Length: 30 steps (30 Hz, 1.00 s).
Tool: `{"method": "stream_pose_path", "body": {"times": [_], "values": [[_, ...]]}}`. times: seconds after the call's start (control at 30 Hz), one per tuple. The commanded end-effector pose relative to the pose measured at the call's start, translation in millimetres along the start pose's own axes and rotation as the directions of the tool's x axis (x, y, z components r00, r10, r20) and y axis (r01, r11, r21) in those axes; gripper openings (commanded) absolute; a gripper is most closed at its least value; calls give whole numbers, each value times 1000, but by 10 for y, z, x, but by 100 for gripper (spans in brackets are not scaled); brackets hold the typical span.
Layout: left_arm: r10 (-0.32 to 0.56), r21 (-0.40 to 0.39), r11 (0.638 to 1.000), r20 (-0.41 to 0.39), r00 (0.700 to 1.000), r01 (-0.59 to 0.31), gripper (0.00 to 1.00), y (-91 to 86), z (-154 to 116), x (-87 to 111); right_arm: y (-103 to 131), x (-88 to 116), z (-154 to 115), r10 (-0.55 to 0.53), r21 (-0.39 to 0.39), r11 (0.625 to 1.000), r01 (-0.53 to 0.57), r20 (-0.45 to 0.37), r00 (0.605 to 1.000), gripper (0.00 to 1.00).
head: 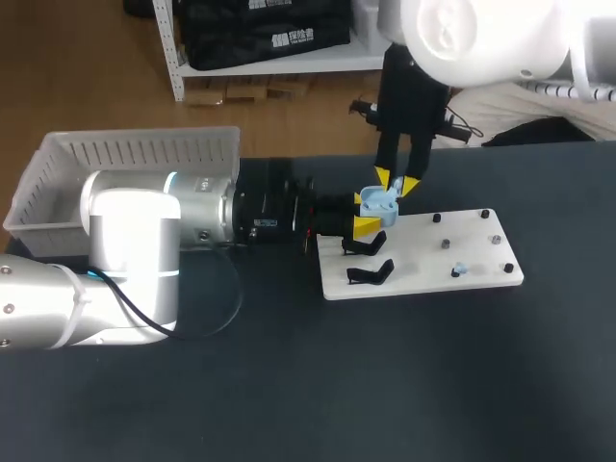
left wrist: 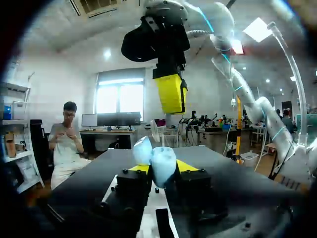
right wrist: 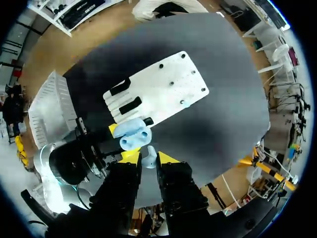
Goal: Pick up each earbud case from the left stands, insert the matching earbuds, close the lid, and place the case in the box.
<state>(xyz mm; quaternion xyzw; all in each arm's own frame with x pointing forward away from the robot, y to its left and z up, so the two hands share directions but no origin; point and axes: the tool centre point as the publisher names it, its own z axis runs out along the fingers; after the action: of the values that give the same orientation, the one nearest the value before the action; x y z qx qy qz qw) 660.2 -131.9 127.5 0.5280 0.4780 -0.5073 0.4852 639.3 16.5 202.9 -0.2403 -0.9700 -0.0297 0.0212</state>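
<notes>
Open pale-blue plastic earbud case was clamped in left gripper, small pale-blue earbud pinched narrowly in right gripper just above; insertion step judged in hand, aligned lowering req'd next.

Board on table, right of centre; basket at rear left. 2 stands on board's left end, 1 behind the other; loose earbud on its right half, near front edge. Case between left gripper fingers over board's rear-left corner; right gripper just above it, 2nd earbud between its fingers.
</notes>
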Motion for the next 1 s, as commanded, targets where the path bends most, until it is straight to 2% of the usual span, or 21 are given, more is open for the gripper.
{"method": "stream_pose_path", "body": {"times": [0.03,0.5,1.0], "values": [[4,-3,1000,5,1000,-4,0,-1,2,13,15,50,18,53,32,998,-54,35,998,0],[4,-3,1000,5,1000,-4,0,-1,2,13,77,37,74,136,33,990,-137,41,990,0],[4,-3,1000,5,1000,-4,0,-1,2,13,191,23,174,120,53,991,-121,28,992,0]]}}
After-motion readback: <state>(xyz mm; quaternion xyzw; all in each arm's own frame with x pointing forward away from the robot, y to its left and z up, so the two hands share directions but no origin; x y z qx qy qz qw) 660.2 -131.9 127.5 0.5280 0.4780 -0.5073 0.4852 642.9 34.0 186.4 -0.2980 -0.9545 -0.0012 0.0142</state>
